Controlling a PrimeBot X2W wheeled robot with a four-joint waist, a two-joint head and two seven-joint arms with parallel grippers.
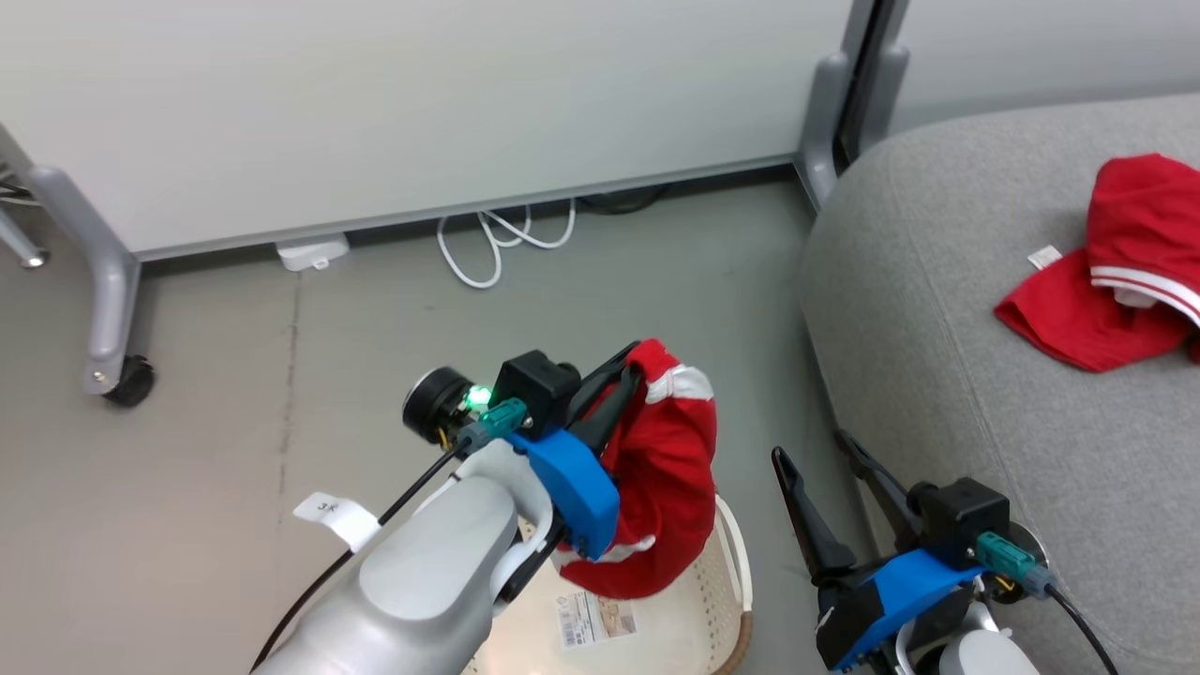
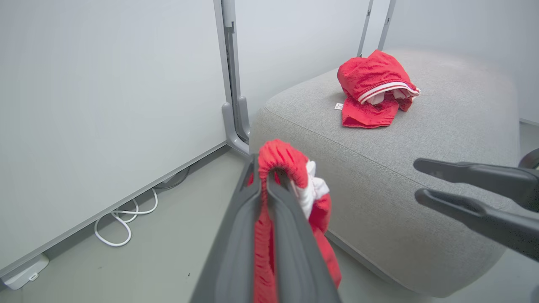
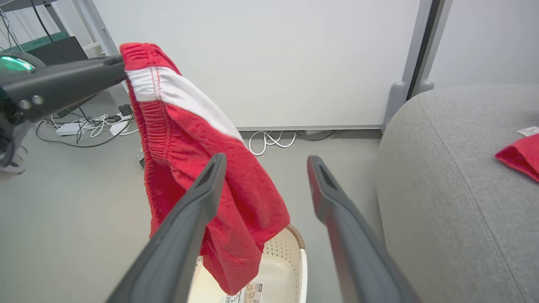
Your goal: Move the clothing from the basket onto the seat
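The left hand, fingers pinched tight on the elastic waistband, holds a red garment in the air. The cloth droops from the fingertips toward 6 o'clock, its lower end hanging over the open basket on the floor. The right hand, at 3 o'clock of that garment and clear of it, stands spread wide, gripping nothing, just beside the edge of the seat. A second garment lies crumpled on the seat, at 2 o'clock of the right hand, well apart from both hands. A white cable loops on the floor at 10 o'clock of the left hand.
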